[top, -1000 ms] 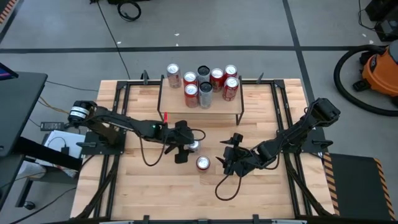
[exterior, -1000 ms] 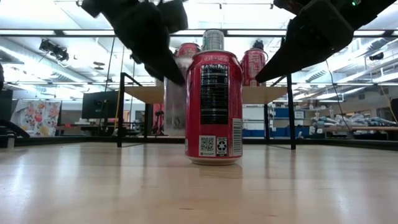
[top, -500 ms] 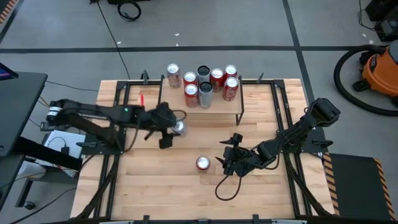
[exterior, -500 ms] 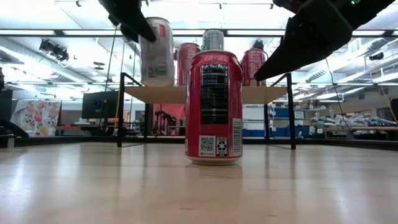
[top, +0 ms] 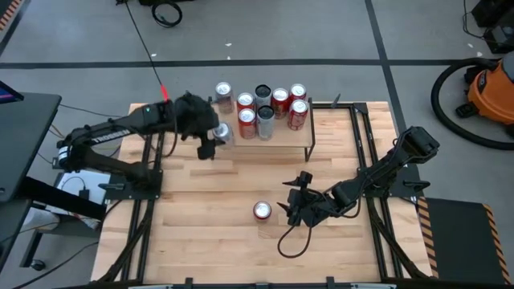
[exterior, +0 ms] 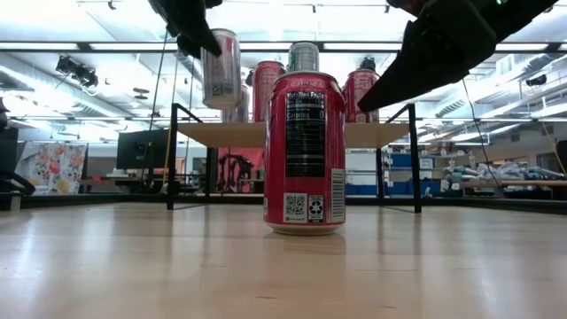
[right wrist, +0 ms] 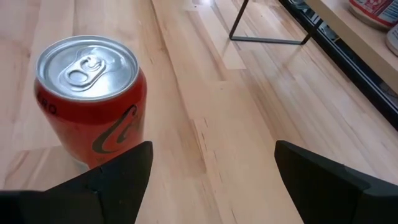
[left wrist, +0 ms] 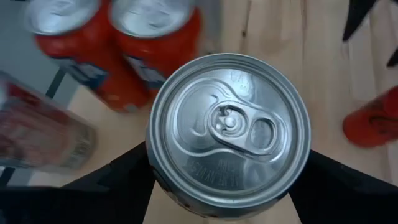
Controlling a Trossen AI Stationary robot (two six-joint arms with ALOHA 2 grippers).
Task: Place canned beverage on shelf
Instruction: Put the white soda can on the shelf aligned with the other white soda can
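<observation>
We have the silver aluminium beverage can (top: 222,132) clamped in the left end effector (top: 210,138), held in the air above the left end of the shelf (top: 289,135), a low rack with a light wooden plank top on thin black legs. In the low view the can (exterior: 219,67) hangs tilted, clear above the plank (exterior: 213,135). Eight cans, red and silver (top: 262,108), already stand on the plank just beside it. We judge the main risk to be the carried can knocking those neighbours over, or landing tilted and toppling off the left edge. The right end effector (top: 294,208) waits with fingers spread beside a red can (top: 262,210) standing upright on the wooden desk (top: 201,233), which is not yet shelved.
</observation>
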